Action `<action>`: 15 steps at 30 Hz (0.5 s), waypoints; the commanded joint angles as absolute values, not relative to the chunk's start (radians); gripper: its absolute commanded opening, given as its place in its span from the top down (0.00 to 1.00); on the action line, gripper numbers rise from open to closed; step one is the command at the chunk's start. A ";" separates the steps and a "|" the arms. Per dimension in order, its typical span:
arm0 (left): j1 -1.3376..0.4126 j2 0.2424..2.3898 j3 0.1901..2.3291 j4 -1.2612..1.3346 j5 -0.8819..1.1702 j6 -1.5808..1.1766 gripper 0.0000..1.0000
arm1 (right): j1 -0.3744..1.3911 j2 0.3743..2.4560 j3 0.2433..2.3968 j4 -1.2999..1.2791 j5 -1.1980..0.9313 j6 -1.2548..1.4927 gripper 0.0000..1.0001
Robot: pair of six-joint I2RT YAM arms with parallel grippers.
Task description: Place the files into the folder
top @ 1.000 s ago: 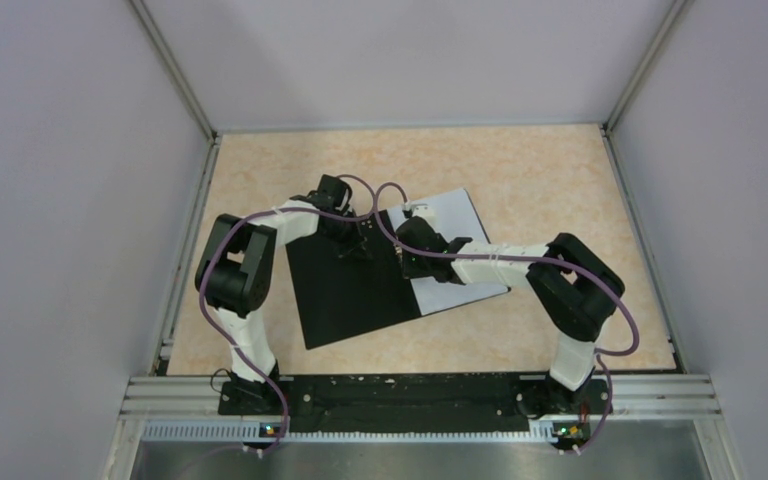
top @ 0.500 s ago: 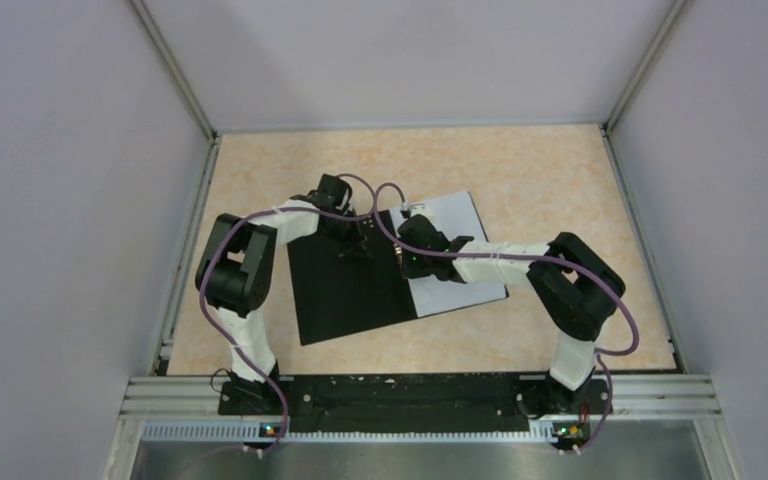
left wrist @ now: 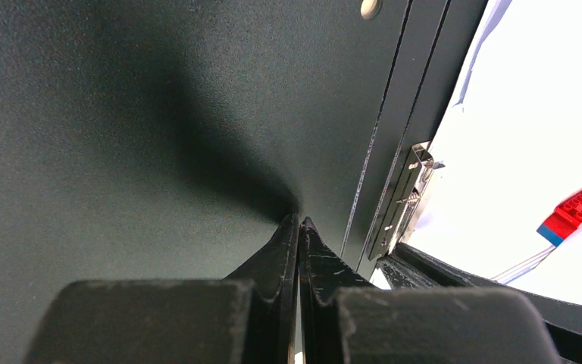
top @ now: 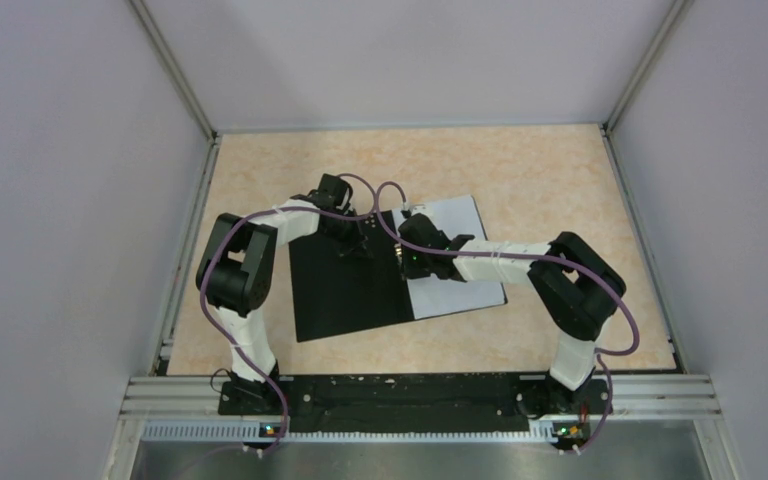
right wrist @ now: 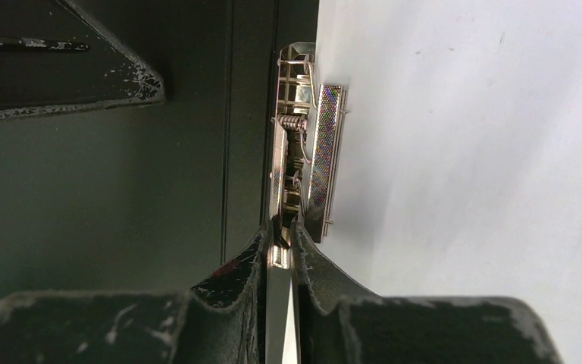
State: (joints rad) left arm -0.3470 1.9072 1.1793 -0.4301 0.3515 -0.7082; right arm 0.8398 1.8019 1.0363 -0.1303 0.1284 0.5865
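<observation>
The folder (top: 345, 295) lies open on the table, black inside up. The white files (top: 455, 285) lie on its right half. My left gripper (top: 352, 250) is shut and empty, its tips pressed on the black left cover (left wrist: 159, 114). My right gripper (top: 407, 262) is just opening at the lever of the metal spine clip (right wrist: 303, 144), beside the files (right wrist: 470, 152). In the left wrist view my shut gripper (left wrist: 299, 220) touches the cover just left of the clip (left wrist: 405, 201). In the right wrist view my gripper (right wrist: 282, 227) is at the bright metal lever.
A small red-and-blue toy block (left wrist: 574, 214) shows over the files in the left wrist view. The left gripper's finger (right wrist: 83, 83) shows at the right wrist view's top left. Grey walls enclose the tan table (top: 540, 170) on three sides.
The folder with the files has turned slightly clockwise, so its near edge lies more level with the table front. Both grippers stay in nearly the same places, the left shut, the right just opening.
</observation>
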 commanded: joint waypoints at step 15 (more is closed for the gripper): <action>-0.357 1.971 1.165 -0.456 0.256 -0.679 0.96 | 0.848 1.768 1.034 -0.395 0.124 0.592 0.79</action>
State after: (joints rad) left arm -0.3511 1.9087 1.1805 -0.4290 0.3519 -0.7082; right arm 0.8433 1.7908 1.0431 -0.1993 0.1032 0.5995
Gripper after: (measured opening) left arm 0.045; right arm 0.187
